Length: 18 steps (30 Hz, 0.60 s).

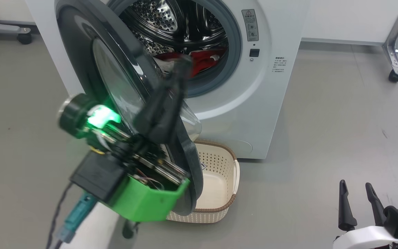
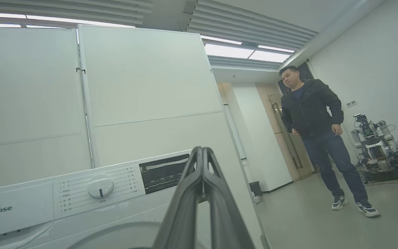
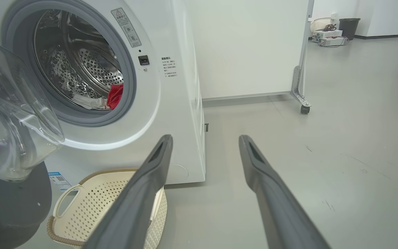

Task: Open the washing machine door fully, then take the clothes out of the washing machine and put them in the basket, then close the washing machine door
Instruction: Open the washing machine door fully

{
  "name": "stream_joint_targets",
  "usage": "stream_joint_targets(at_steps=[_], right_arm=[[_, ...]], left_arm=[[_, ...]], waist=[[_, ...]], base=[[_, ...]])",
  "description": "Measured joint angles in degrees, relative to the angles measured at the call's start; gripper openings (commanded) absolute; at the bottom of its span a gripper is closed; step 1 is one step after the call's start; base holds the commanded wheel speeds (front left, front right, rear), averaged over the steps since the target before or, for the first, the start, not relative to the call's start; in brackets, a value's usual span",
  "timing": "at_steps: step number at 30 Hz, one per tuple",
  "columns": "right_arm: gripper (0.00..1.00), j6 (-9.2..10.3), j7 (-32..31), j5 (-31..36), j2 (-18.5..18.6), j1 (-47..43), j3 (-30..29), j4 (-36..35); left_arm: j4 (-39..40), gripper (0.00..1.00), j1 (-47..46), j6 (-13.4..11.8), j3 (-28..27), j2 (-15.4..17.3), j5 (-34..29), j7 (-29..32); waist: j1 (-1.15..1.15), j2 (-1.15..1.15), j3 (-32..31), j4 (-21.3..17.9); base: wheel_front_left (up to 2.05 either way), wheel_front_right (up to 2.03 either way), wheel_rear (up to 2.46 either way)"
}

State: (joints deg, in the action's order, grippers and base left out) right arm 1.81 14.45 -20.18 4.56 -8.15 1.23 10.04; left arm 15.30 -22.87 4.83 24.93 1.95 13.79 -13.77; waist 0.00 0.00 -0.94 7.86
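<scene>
Grey floor (image 1: 323, 155) was occupied by the basket (image 1: 216, 162); clothes (image 1: 204, 58) were seen inside the washing machine (image 1: 282, 114); left hand (image 1: 184, 64) was closed, right hand (image 1: 355, 186) parted.

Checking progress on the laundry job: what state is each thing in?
washing machine door: open, swung outward
washing machine: drum exposed
clothes: lying inside the drum
basket: on the floor, empty
left hand: shut, holding nothing
right hand: open, holding nothing

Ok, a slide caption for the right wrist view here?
Open right gripper beside the washing machine: door swung open, red and white clothes in the drum, basket on the floor below.
</scene>
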Motion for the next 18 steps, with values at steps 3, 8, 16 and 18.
stream_joint_targets(at_steps=[3,8,16,18], right_arm=[[1.00,-0.01,0.0,0.1,-0.1,-0.2,0.0,0.0],[1.00,-0.22,0.0,0.3,-0.3,-0.4,0.0,0.1],[1.00,-0.75,0.0,0.9,-0.6,-0.4,0.4,0.1],[1.00,-0.75,0.0,1.2,-0.6,-0.4,0.2,0.0]], left_arm=[[0.7,0.00,-0.1,0.3,3.4,0.0,1.9,1.4],[0.3,0.00,0.0,1.1,12.2,0.2,6.2,6.3],[-5.7,0.00,4.6,1.1,21.6,0.7,10.1,15.5],[-6.8,0.00,5.2,0.7,22.1,0.7,10.5,16.9]], waist=[[0.00,0.00,-0.1,0.0],[0.00,0.00,0.0,-0.2],[0.00,0.00,0.6,-0.9],[0.00,0.00,1.0,-1.1]], base=[[0.00,0.00,0.00],[0.00,0.00,0.00],[0.00,0.00,0.00],[0.00,0.00,0.00]])
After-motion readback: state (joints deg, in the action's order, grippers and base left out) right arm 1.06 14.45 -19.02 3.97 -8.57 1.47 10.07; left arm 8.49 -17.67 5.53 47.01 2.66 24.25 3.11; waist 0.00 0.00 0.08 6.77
